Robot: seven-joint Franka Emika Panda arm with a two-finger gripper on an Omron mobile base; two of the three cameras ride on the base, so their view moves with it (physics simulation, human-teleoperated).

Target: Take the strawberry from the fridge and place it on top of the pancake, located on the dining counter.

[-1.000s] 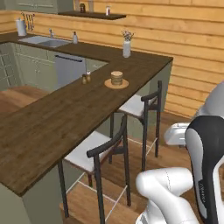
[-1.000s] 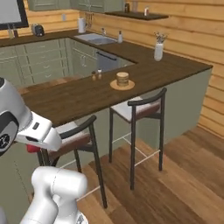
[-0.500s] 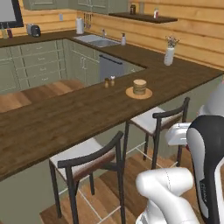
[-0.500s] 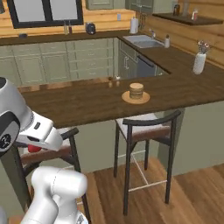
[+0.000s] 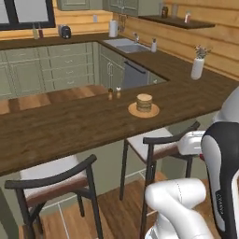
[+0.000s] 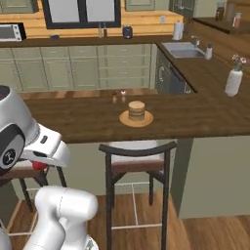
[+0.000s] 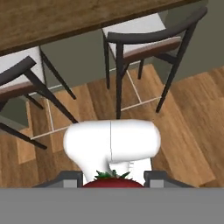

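The jaws (image 7: 113,181) are closed on the strawberry (image 7: 113,182), whose red top and green leaves peek up between the two grey finger bases at the bottom of the hand view. In the right base view the same red fruit (image 6: 40,166) shows tucked under the white hand at the lower left, level with the stool seats and below the edge of the tabletop.

Past the jaws, the hand view looks down on a plank wood floor (image 7: 192,127) and two dark-framed stools with white cushions: one stool (image 7: 144,35) straight ahead and a second stool (image 7: 19,81) at the left, both pushed under the dark edge of the dining counter (image 7: 65,17).

The dining counter (image 5: 70,126) is a long dark brown tabletop on a pale green base. On it stands the pancake (image 5: 144,103), a small tan stack on a round orange-tan plate (image 5: 135,111), near the stool-side edge; in the right base view the pancake (image 6: 136,111) sits just above the back of the middle stool (image 6: 136,156). Two small shakers (image 5: 114,93) stand a little behind the plate, apart from it. Farther along, where the top turns the corner, a white vase (image 5: 198,67) holds a few flowers.

Beyond lies the wall counter with a sink (image 5: 128,45), pale green cabinets (image 5: 51,70), a dark window (image 6: 80,12), a microwave (image 6: 10,32) and a wall shelf (image 5: 170,21) on timber walls.
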